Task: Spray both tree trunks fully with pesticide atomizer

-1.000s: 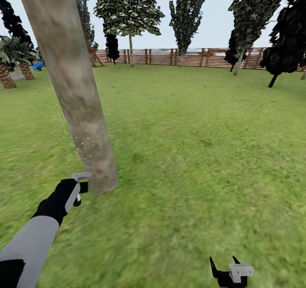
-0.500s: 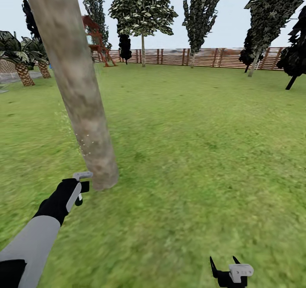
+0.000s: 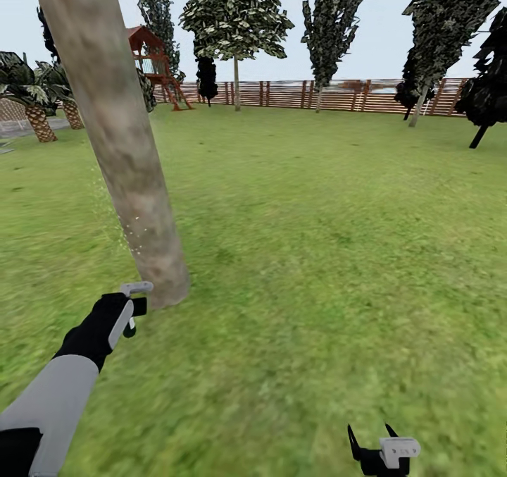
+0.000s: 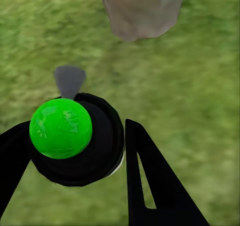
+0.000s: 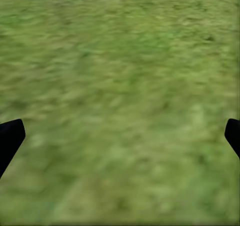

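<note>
A: Left gripper (image 4: 75,151)?
B: Clamped around the pesticide atomizer (image 4: 75,138), fingers (image 4: 150,186) either side; it's held low, just near of the tree trunk (image 3: 120,146) base, pale specks on the bark.
A: Right gripper (image 5: 120,136)?
B: Fingers spread wide, nothing between, above the grass (image 3: 317,251), near right.

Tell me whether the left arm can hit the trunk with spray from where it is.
Probably yes. The left gripper holds the atomizer right by the trunk base, only grass between them, and pale specks already dot the bark.
</note>
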Tool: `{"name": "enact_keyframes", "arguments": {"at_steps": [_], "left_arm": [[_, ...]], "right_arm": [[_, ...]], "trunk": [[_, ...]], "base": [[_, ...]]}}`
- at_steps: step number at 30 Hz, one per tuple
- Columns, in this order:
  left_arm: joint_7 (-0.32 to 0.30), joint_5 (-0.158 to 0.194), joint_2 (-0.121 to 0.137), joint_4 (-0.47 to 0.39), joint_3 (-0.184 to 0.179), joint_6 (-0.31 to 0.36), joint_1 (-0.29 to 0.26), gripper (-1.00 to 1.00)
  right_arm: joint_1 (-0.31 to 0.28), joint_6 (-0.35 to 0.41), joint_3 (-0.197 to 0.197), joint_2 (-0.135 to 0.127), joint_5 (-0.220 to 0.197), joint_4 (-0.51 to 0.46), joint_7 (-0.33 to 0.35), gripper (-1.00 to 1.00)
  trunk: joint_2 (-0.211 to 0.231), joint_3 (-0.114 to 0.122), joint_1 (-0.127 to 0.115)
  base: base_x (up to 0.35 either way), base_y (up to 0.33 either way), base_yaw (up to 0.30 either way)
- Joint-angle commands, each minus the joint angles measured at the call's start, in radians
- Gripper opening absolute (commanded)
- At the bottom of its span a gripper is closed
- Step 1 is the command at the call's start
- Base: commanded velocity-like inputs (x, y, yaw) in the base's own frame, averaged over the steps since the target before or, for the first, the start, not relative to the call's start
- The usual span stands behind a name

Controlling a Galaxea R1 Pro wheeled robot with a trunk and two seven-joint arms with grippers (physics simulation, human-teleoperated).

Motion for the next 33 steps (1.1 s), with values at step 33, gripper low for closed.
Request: {"name": "enact_keyframes", "arguments": {"at_steps": [33], "left_arm": [[-0.101, 0.011, 0.004, -0.115, -0.009, 0.235, -0.279, -1.0]], "right_arm": [[0.0, 0.002, 0.0, 0.0, 0.0, -0.002, 0.0, 1.0]], "trunk": [[0.0, 0.0, 0.0]], "base": [[-0.033, 0.0, 0.0]]}}
